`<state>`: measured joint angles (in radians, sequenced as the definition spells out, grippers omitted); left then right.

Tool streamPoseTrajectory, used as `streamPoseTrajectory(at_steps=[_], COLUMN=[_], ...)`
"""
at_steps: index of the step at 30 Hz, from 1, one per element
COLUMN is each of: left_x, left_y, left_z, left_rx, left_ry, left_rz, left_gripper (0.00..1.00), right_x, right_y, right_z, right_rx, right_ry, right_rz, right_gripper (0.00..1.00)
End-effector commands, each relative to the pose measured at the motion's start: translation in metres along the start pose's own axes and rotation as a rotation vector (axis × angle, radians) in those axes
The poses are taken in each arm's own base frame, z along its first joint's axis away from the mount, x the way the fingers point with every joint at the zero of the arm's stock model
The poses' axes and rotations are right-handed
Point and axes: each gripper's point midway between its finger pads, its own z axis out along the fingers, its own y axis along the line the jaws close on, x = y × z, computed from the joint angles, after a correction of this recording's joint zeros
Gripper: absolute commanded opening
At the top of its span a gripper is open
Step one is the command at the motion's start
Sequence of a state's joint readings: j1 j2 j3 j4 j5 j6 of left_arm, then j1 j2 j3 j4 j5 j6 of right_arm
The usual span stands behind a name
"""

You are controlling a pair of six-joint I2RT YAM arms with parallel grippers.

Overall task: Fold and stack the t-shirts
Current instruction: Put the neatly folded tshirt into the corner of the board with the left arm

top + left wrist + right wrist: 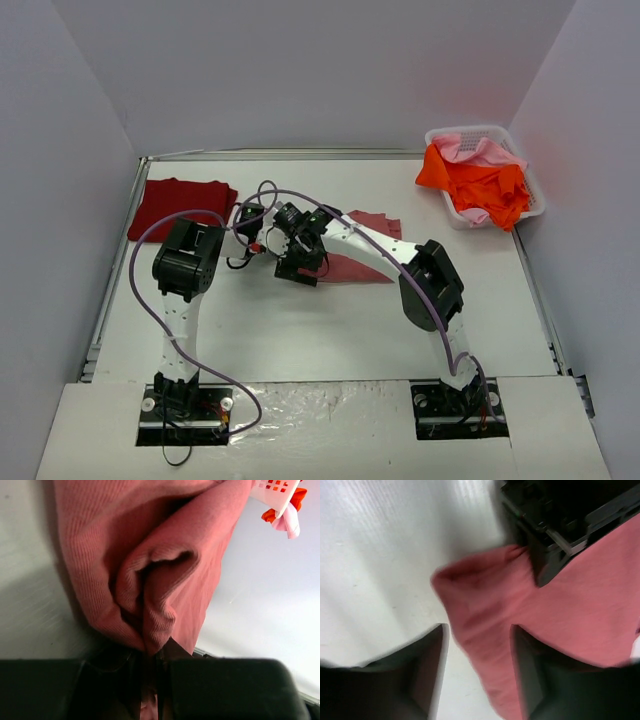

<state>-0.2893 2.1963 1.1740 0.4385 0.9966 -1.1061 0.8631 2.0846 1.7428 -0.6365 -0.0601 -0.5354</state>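
A rose-red t-shirt [350, 268] lies mid-table, largely hidden under both arms. My left gripper [262, 243] is shut on a bunched fold of it [165, 580], the ribbed cloth pinched between the jaws [150, 680]. My right gripper [300, 262] stands open right beside it; its fingers [420, 670] are spread apart over an edge of the same shirt [560, 615], which runs between them untouched. A dark crimson t-shirt [180, 205] lies folded at the far left. Orange [485, 185] and light pink [470, 150] t-shirts are heaped in the basket.
The white lattice basket [535, 205] stands at the far right corner and shows in the left wrist view [277, 492] too. Grey walls enclose the white table [300, 330] on three sides. The left gripper's black body [555, 530] crowds the right wrist view.
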Motion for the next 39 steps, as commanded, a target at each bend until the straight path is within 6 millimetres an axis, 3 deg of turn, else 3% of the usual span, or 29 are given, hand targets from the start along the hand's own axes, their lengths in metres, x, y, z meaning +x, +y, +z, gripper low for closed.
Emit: streamPoseTrajectory(at_steps=[1,3,5,6,7,9,11,12,13,16,17,18,24,28,31,33,34,35,39], left_x=[-0.007,-0.010,-0.014,-0.016,-0.019,-0.023,-0.027,-0.025,-0.031,-0.036,-0.045,-0.046,-0.076,-0.104,-0.120,-0.126,-0.134,-0.139,-0.153], left_y=[-0.005,-0.011,-0.017,-0.019,-0.022,-0.023,-0.023,-0.007,-0.012,-0.004,-0.012,-0.004,-0.033,-0.036,-0.042,-0.033,-0.045,-0.044,-0.046], left_z=[0.002,-0.001,-0.002,-0.002,-0.002,-0.003,-0.006,-0.011,-0.014,-0.026,-0.030,-0.039,-0.088,-0.127,-0.156,-0.172,-0.179,-0.187,-0.211], left_rx=[-0.034,-0.043,-0.048,-0.047,-0.046,-0.061,-0.115,-0.200,-0.225,-0.335,-0.355,-0.439,-0.625,-0.788,-0.898,-0.953,-0.956,-0.983,-1.074], left_ry=[-0.018,-0.029,-0.042,-0.047,-0.053,-0.069,-0.069,-0.051,-0.056,-0.062,-0.082,-0.074,-0.128,-0.174,-0.187,-0.172,-0.200,-0.204,-0.219], left_rz=[0.063,0.101,0.119,0.125,0.132,0.169,0.206,0.240,0.276,0.330,0.364,0.389,0.573,0.628,0.652,0.623,0.637,0.641,0.665], left_gripper=[0.02,0.02,0.02,0.02,0.02,0.02,0.02,0.02,0.02,0.02,0.02,0.02,0.02,0.02,0.02,0.02,0.02,0.03,0.02], right_x=[0.018,0.036,0.058,0.068,0.091,0.118,0.147,0.153,0.175,0.196,0.204,0.205,0.210,0.209,0.217,0.228,0.232,0.236,0.241], right_y=[0.028,0.039,0.048,0.040,0.048,0.032,0.031,0.024,0.021,0.007,0.010,0.005,0.007,0.012,0.017,0.019,0.021,0.026,0.035], right_z=[-0.014,-0.023,-0.032,-0.046,-0.045,-0.060,-0.066,-0.075,-0.076,-0.085,-0.086,-0.083,-0.073,-0.061,-0.045,-0.033,-0.028,-0.022,-0.015], right_rx=[-0.135,-0.183,-0.228,-0.206,-0.242,-0.223,-0.232,-0.201,-0.202,-0.131,-0.117,-0.089,-0.139,-0.213,-0.272,-0.295,-0.306,-0.327,-0.361], right_ry=[0.051,0.078,0.105,0.092,0.131,0.133,0.156,0.130,0.147,0.112,0.114,0.104,0.076,0.062,0.093,0.142,0.154,0.173,0.193], right_rz=[-0.040,-0.053,-0.060,-0.039,-0.029,0.051,0.145,0.179,0.251,0.354,0.391,0.410,0.465,0.468,0.500,0.523,0.529,0.536,0.542], right_gripper=[0.90,1.00,1.00,1.00,1.00,1.00,1.00,1.00,1.00,1.00,1.00,1.00,1.00,1.00,1.00,1.00,1.00,1.00,1.00])
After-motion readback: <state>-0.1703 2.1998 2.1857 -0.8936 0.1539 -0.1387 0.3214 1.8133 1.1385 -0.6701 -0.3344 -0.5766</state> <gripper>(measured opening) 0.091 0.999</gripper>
